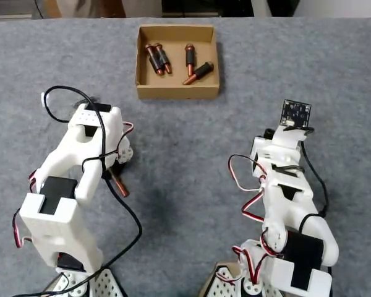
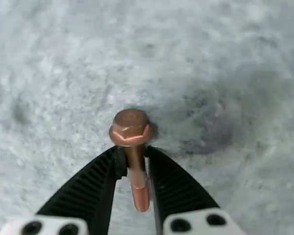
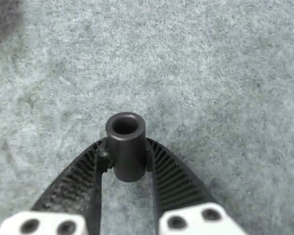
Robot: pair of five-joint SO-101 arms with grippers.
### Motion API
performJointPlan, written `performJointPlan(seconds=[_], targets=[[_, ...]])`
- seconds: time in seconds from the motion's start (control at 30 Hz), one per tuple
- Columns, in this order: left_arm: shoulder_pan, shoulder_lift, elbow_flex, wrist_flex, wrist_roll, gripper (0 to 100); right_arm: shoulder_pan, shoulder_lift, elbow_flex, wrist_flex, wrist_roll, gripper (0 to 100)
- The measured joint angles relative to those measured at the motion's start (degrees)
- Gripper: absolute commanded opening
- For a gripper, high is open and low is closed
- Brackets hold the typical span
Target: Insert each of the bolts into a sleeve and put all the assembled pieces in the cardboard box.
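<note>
My left gripper (image 2: 132,164) is shut on a copper bolt (image 2: 131,134), its hex head pointing away from the wrist and its threaded end between the black fingers (image 2: 95,188). In the high view that bolt (image 1: 117,184) pokes out under the left arm at the table's left. My right gripper (image 3: 126,164) is shut on a black sleeve (image 3: 126,144), held with its open bore facing away from the wrist, over bare grey cloth. The cardboard box (image 1: 177,90) stands at the back centre with several bolt-and-sleeve pieces (image 1: 157,59) lying in it.
Grey cloth (image 1: 191,161) covers the whole table. The two white arms stand left and right near the front edge, with loose cables (image 1: 62,99) looping around them. A small dark circuit board (image 1: 295,111) sits on top of the right arm.
</note>
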Motion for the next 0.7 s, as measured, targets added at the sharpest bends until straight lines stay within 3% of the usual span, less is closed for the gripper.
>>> performJointPlan(seconds=[0.3,0.43,0.57,0.7], targets=[[-0.09,0.62,-1.14,0.26,-35.08,2,0.0,0.0,0.0,0.0,0.0,0.2],[-0.09,0.62,-1.23,0.35,-36.84,2,0.0,0.0,0.0,0.0,0.0,0.2],[-0.18,0.62,-1.32,0.35,-35.16,12,0.0,0.0,0.0,0.0,0.0,0.2],[-0.62,0.62,-1.49,0.35,-34.29,11,0.0,0.0,0.0,0.0,0.0,0.2]])
